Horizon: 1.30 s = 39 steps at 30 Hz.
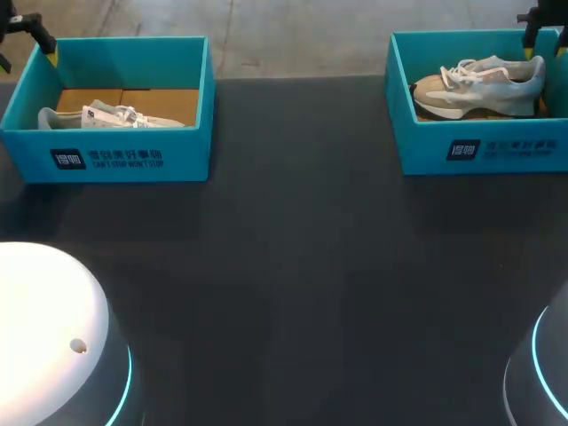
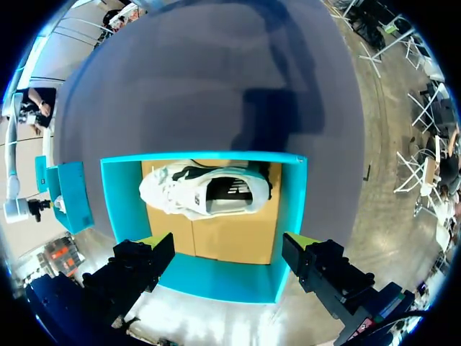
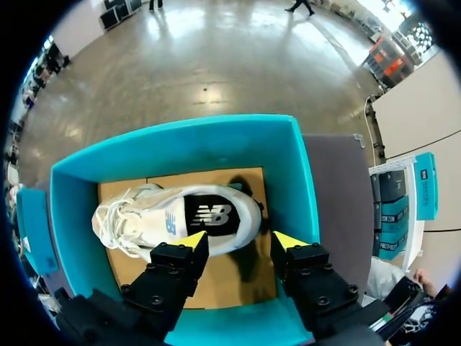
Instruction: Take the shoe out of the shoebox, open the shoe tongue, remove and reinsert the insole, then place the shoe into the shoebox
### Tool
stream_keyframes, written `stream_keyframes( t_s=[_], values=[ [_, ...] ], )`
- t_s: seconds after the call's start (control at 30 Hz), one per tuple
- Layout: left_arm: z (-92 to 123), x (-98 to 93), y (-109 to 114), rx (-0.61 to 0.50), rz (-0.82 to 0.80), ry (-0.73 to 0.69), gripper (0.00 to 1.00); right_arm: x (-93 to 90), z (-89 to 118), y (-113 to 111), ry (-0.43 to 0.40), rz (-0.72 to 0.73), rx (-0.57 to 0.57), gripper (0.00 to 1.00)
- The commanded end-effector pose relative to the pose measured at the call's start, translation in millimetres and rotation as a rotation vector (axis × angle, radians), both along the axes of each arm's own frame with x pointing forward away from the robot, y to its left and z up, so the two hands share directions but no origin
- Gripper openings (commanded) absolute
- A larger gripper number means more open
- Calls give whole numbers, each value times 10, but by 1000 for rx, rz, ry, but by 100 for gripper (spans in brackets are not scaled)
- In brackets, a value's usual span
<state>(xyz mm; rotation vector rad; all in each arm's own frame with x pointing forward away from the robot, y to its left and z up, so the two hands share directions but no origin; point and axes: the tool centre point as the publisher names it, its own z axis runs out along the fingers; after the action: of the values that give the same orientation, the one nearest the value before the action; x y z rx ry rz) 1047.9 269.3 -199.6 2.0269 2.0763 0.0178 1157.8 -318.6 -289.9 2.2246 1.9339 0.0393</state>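
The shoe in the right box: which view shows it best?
The right wrist view: it looks straight down on the shoe, with laces and insole visible, ahead of the open right gripper. The head view shows only its side above the box wall. The left wrist view shows the other shoe instead.

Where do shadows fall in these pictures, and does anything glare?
Left wrist view: a broad dark shadow lies on the table beyond the left shoebox. Right wrist view: a dark shadow falls inside the right shoebox, beside the shoe. Head view: the white dome in the lower left corner glares.
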Motion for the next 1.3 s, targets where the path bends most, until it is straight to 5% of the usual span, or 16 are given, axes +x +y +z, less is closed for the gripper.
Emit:
stream_keyframes(
  t_s=[0.03,1.3],
  values=[
    [1,-10,-1,3,0,-2,100,129,-85,-31,65,-8,15,54],
    [1,-10,-1,3,0,-2,100,92,-700,-181,112,-3,-21,50]
  ],
)
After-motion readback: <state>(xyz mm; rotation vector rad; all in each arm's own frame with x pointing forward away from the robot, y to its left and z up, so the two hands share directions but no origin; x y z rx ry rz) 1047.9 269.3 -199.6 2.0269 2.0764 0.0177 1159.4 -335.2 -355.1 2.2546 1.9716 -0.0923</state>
